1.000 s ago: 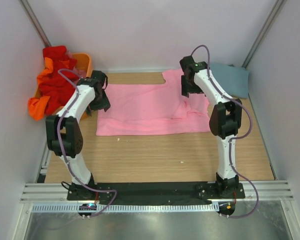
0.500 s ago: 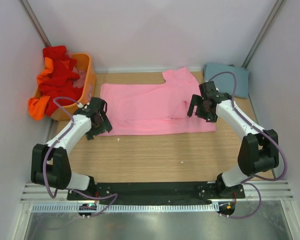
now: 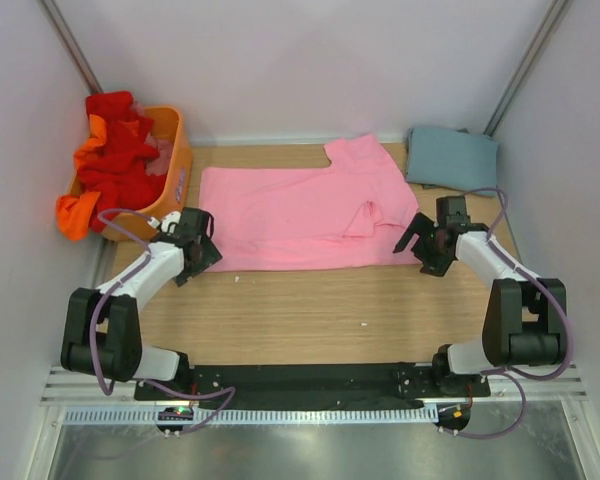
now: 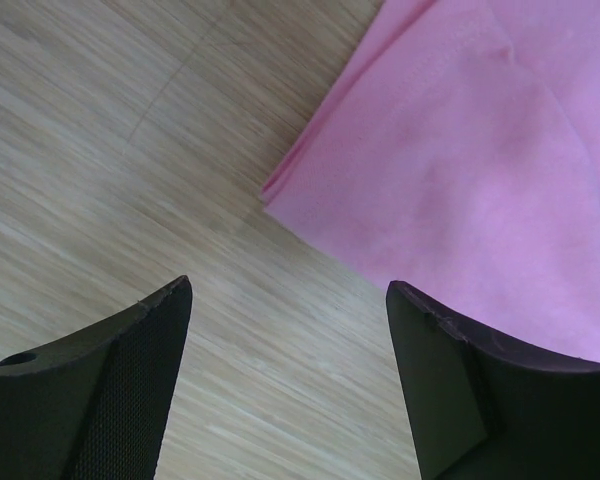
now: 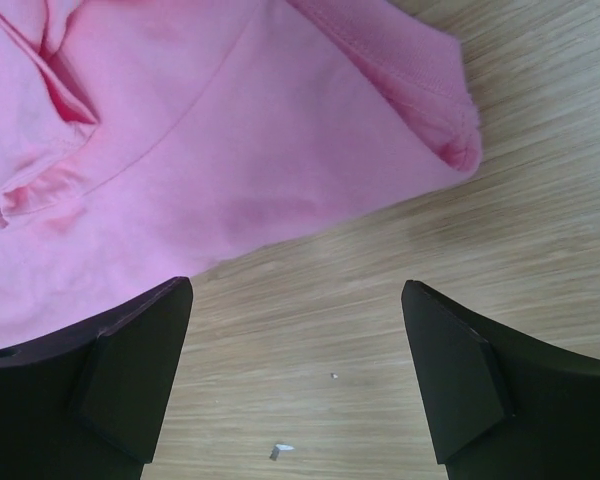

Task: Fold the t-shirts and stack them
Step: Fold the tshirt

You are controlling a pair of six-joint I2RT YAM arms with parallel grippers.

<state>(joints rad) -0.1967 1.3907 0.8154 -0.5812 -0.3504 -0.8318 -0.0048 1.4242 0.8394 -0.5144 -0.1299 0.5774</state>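
A light pink t-shirt (image 3: 300,215) lies flat across the back half of the table, folded lengthwise, one sleeve sticking up at the back. My left gripper (image 3: 198,262) is open and empty, low over bare wood at the shirt's near left corner (image 4: 270,195). My right gripper (image 3: 425,258) is open and empty, low over bare wood at the shirt's near right corner (image 5: 460,150). A folded grey-blue t-shirt (image 3: 452,160) lies at the back right. Red and orange t-shirts (image 3: 105,160) are heaped at the back left.
An orange plastic basket (image 3: 176,150) holds the red and orange heap at the back left, cloth spilling over its left side. White walls stand close on three sides. Small white specks (image 5: 282,452) lie on the wood in front of the pink shirt.
Both arms have moved down and toward the front to the shirt's near corners, and the pink shirt lies as before.
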